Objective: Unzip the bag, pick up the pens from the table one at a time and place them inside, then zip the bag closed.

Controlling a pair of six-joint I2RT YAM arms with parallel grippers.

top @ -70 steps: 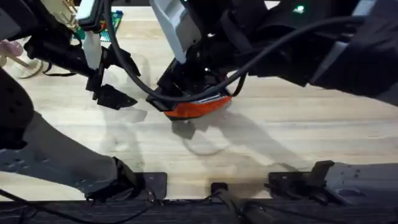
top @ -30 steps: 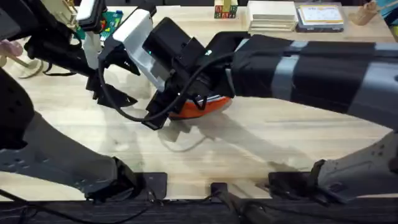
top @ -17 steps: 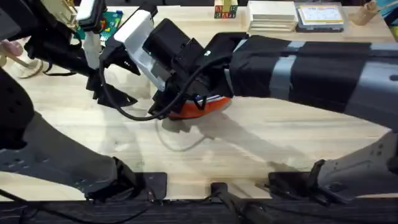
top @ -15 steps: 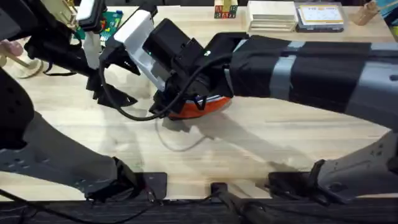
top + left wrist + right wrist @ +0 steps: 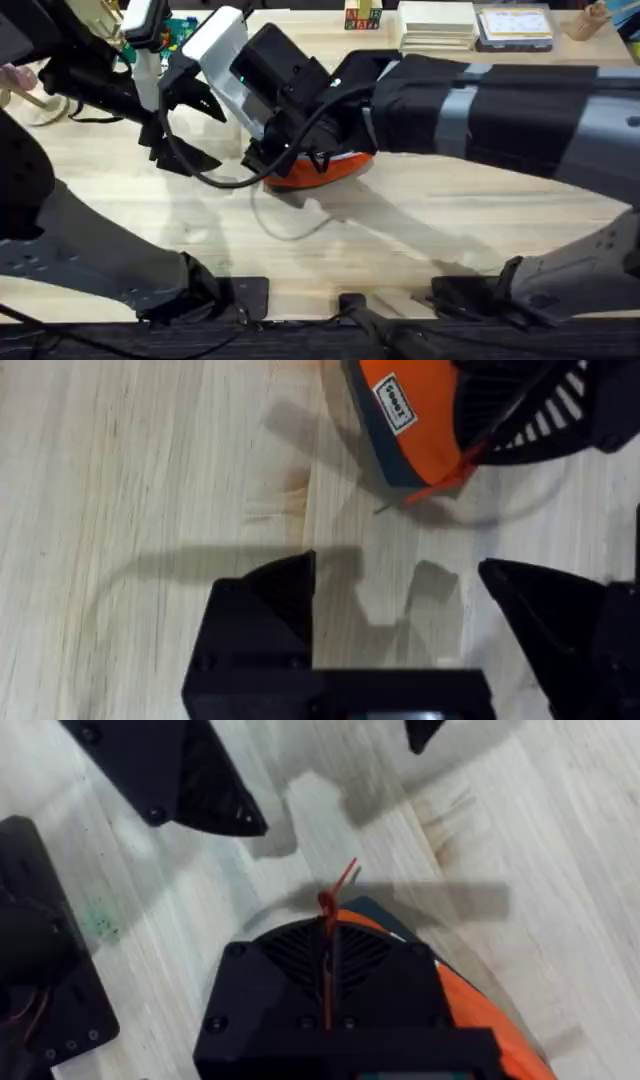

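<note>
Right gripper (image 5: pixel 328 935) jaws pinch bag's (image 5: pixel 322 172) zipper pull; left gripper (image 5: pixel 400 600) jaws spread.

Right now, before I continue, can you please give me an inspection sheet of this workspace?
Surface: wooden table, bare around the bag.
Job's things: orange bag lies flat; its zipper is hidden under the right arm.
Clutter: books and small blocks at the far edge.
Grippers: right gripper shut on the red pull cord; left gripper open, empty, beside the bag.
Cables: black cable loops low beside the bag.
Surroundings: nothing seen.
</note>
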